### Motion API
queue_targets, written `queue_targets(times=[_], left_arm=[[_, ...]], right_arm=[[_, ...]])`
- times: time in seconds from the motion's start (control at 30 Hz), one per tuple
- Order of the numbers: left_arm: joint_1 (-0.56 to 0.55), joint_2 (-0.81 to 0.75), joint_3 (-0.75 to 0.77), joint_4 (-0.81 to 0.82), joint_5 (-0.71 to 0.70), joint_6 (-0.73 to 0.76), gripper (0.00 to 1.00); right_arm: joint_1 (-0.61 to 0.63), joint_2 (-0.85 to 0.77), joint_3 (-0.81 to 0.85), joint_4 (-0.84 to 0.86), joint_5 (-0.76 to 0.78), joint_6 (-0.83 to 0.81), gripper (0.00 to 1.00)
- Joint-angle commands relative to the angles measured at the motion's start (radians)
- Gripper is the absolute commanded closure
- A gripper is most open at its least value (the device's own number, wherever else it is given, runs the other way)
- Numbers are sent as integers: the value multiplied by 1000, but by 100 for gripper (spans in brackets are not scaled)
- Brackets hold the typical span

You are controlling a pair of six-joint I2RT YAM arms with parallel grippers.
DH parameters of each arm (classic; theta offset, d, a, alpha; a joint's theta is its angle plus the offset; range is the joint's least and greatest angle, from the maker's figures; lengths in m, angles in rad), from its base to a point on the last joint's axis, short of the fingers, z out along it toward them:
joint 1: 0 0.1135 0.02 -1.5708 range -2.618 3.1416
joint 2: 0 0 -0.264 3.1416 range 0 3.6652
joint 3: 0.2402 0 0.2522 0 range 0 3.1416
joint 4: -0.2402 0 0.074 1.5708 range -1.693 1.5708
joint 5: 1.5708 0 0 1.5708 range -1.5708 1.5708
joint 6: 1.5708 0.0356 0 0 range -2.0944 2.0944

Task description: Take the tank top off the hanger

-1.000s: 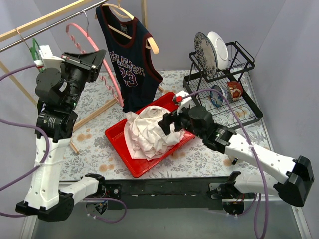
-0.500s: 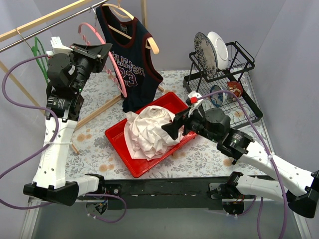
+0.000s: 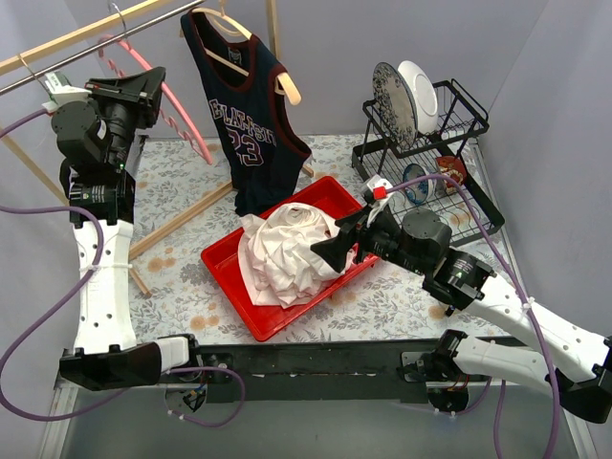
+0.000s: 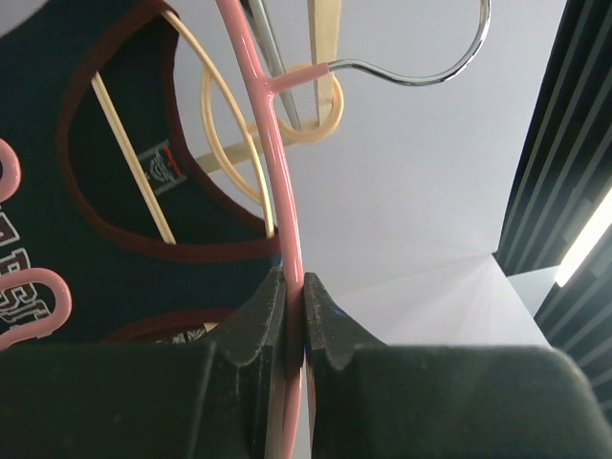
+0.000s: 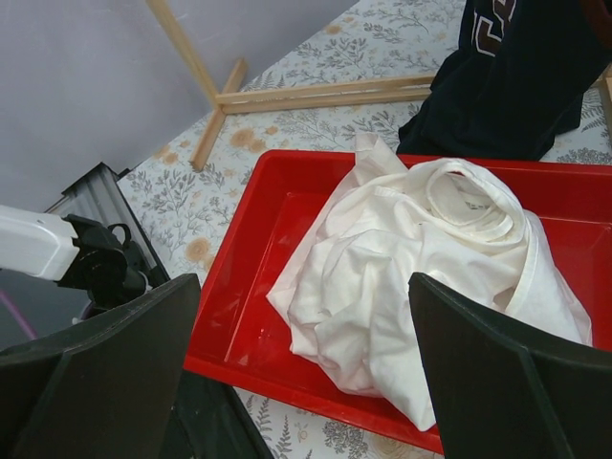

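Currently: left gripper is pinched tight on the wire of the pink hanger. The hanger is bare and raised to the rail; cannot tell whether its hook is seated. Right gripper is spread wide and holds nothing, hovering well above the white tank top, which lies crumpled in the red tray.

Judgement: removal looks done, since the top is off the hanger. Probably left: hang the hanger, release. Navy jersey hangs on its own cream hanger.
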Motion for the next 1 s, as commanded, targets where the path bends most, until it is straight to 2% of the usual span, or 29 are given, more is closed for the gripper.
queue_targets(times=[0.0, 0.47, 0.57, 0.6, 0.7, 0.8, 0.87, 0.9, 0.97], left_arm=[[57, 10, 15, 85, 55, -59, 100], [119, -39, -111, 91, 48, -115, 100], [117, -54, -108, 71, 32, -79, 83], [117, -74, -112, 59, 31, -69, 63], [116, -156, -164, 23, 49, -4, 35], [99, -245, -245, -11, -8, 46, 17], [85, -301, -247, -34, -44, 123, 6], [67, -313, -238, -65, -57, 140, 2], [41, -350, -237, -77, -74, 198, 2]], right_arm=[[1, -26, 32, 15, -8, 9, 1], [1, -18, 33, 14, -15, 14, 2], [1, -20, 40, 14, -21, 23, 2], [1, -21, 43, 12, -21, 22, 1], [1, -16, 70, 12, 5, 17, 2], [1, 19, 150, -20, 80, -7, 1], [1, 48, 208, -21, 100, -35, 1], [1, 56, 222, -12, 100, -40, 1], [1, 80, 251, 12, 104, -49, 1]])
